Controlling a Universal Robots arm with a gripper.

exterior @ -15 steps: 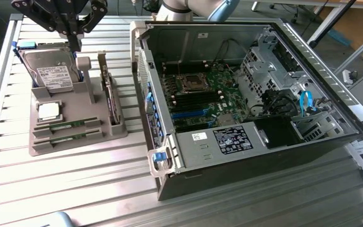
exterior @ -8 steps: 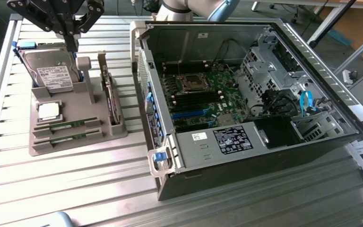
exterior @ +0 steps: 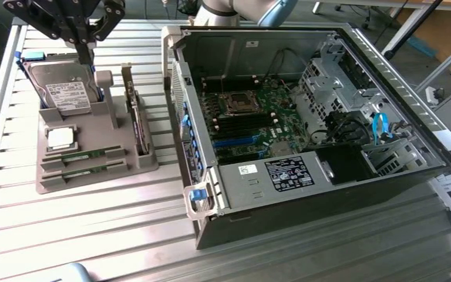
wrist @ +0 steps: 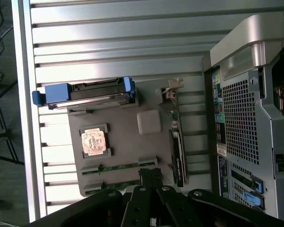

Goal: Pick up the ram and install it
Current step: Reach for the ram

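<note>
— Where is the ram [exterior: 82, 155] found?
— It is seated on edge in the gray holder [exterior: 96, 138] on the tabletop [exterior: 92, 223]. In the exterior view it is at the holder's 6 o'clock end, at 9 o'clock from the open computer case [exterior: 234, 182].
— How is it aligned?
— Its long axis is laid roughly 9 to 3 o'clock, parallel to a second stick [exterior: 80, 171] just beside it.
— And the claw [exterior: 86, 56]?
— It is closed on nothing and is seen toward 12 o'clock from the ram, well apart from it.

An open computer case [exterior: 237, 179] sits beside a grey parts holder [exterior: 98, 136]
</note>
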